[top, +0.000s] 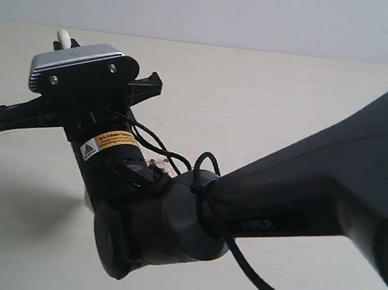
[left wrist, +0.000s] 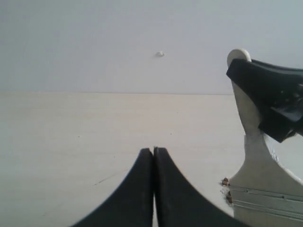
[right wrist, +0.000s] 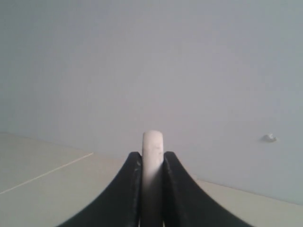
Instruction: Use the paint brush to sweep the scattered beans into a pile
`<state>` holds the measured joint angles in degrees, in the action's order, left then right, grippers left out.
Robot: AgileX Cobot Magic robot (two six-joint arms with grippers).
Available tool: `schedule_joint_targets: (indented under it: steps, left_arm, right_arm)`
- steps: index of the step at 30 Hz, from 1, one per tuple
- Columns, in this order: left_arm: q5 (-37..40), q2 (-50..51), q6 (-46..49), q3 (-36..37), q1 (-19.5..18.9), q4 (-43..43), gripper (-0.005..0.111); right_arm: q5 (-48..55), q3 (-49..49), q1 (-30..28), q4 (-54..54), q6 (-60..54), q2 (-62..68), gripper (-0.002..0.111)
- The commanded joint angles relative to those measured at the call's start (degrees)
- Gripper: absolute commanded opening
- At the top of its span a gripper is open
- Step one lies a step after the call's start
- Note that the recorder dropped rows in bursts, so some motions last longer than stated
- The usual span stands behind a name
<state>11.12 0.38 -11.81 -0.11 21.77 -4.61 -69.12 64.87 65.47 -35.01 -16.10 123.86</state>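
— Where do we find the flat, wide paint brush with the pale wooden handle?
— We see it standing handle-up above the pale wooden table, near the edge of the left wrist view; the handle is light, smooth wood, narrow at its rounded end and flaring wide toward a ridged silver metal ferrule; the bristles lie mostly out of frame.
— And what holds it?
— The black right gripper is clamped on the narrow upper part of the handle, one finger on each side; the rounded end pokes out just past the fingertips; in the exterior view we glimpse only that whitish tip above the silver wrist camera housing.
— What of the black left gripper?
— We see its jaws pressed together with nothing between them; it sits apart from the brush.
— Do we spot the tiny reddish-brown beans?
— Only a couple, just beside the ferrule's edge; more than that we cannot make out.
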Motion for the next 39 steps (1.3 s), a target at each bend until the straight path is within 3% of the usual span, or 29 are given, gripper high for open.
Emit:
schedule_joint_targets:
  steps: [1,18,27,39]
  left_arm:
    - [-0.13,-0.16,0.10,0.11,-0.14,0.33,0.000]
    - [-0.13,-0.16,0.10,0.11,-0.14,0.33,0.000]
    - [-0.13,-0.16,0.10,0.11,-0.14,0.33,0.000]
    - [-0.13,-0.16,0.10,0.11,-0.14,0.33,0.000]
  right_arm:
    - [-0.85,0.13,0.86,1.49,1.46,-1.20,0.000]
    - [-0.85,0.25,-0.31,3.96,7.83,1.00,0.000]
    - [-0.85,0.56,-4.85,5.47,12.88,1.00,0.000]
    - [-0.85,12.03,-4.91,1.19,10.60,7.09,0.000]
